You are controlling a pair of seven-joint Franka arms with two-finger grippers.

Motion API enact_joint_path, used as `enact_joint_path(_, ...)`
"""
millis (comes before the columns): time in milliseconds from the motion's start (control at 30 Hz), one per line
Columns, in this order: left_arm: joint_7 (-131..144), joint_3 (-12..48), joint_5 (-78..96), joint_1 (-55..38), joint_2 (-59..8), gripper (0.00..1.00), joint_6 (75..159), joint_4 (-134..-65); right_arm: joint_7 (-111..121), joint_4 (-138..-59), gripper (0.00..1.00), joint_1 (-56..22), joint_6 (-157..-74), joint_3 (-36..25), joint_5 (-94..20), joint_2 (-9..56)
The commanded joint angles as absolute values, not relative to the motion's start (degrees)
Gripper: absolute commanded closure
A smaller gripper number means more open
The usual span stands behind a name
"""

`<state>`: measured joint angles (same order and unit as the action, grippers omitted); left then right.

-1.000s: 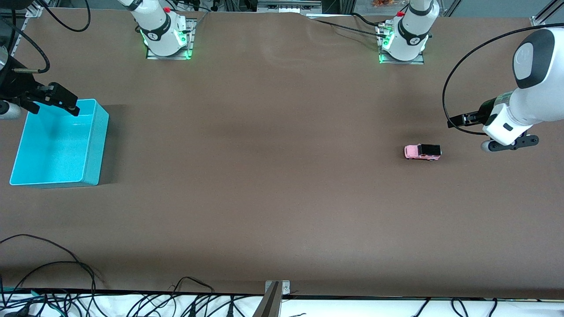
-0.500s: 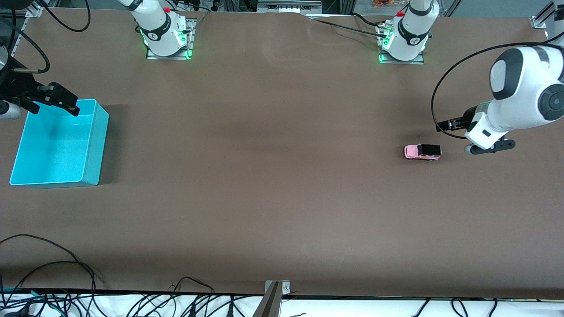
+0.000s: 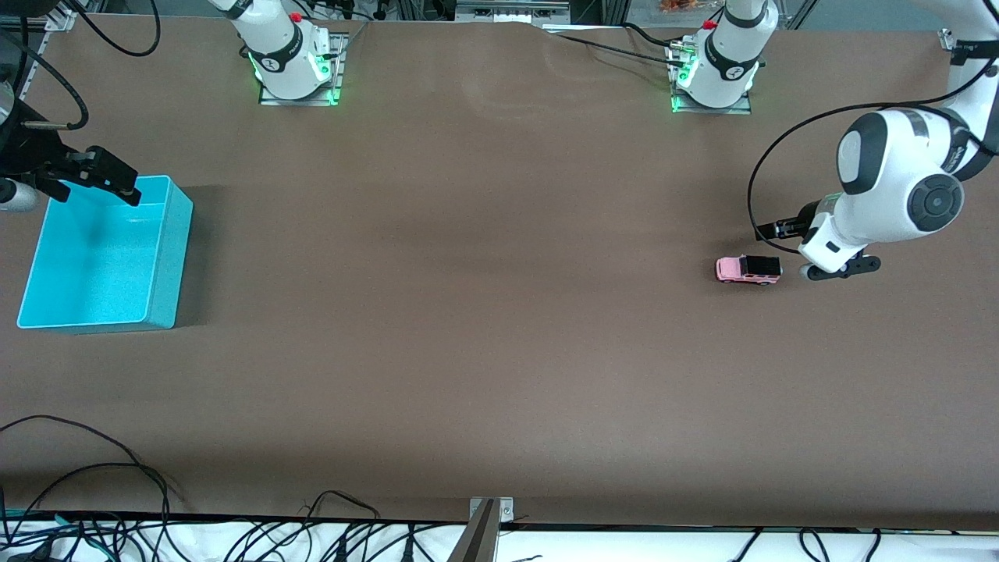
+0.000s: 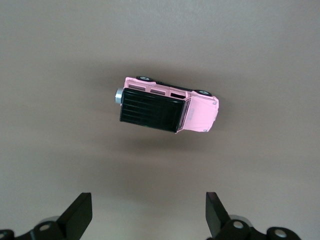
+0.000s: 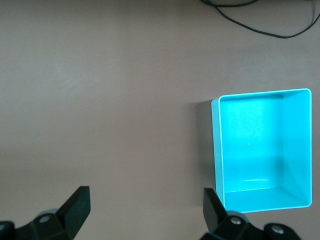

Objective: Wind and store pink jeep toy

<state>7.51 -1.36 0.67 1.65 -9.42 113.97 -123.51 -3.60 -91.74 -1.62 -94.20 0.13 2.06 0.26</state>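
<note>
Brown tabletop [image 3: 484, 312]: left gripper [image 4: 147, 217], jaws spread, has closed in beside the pink jeep toy [image 3: 748, 270], approaching to grasp; right gripper [image 5: 145, 215], also spread, waits over the turquoise bin [image 3: 168, 257].

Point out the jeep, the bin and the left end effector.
jeep [image 4: 167, 107]: left wrist view, on its black roof.
bin [image 3: 167, 257]: front view, on its outer side wall.
left end effector [image 4: 149, 216]: left wrist view, midway between its open fingertips.

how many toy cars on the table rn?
1: the pink jeep toy sits on the table toward the left arm's end, upright, beside the open left gripper. None seen hidden.
</note>
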Motion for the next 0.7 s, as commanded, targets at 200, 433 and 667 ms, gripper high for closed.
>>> enact_joint_path(200, 2.48, -0.97, 1.49, 2.37, -11.43, 0.00, 121.38, -127.53, -2.90, -90.44, 0.00, -1.58, -93.78, 0.26, 2.99, 0.70)
enact_joint_path(433, -17.72, -0.97, 1.50, 2.37, -11.60, 0.00, 122.52, -127.79, -2.81, -90.44, 0.00, -1.58, -93.78, 0.26, 2.99, 0.70)
enact_joint_path(667, -41.36, -0.97, 1.41, 2.37, -11.51, 0.00, 125.67, -129.19, -2.90, -90.44, 0.00, -1.58, -93.78, 0.26, 2.99, 0.70)
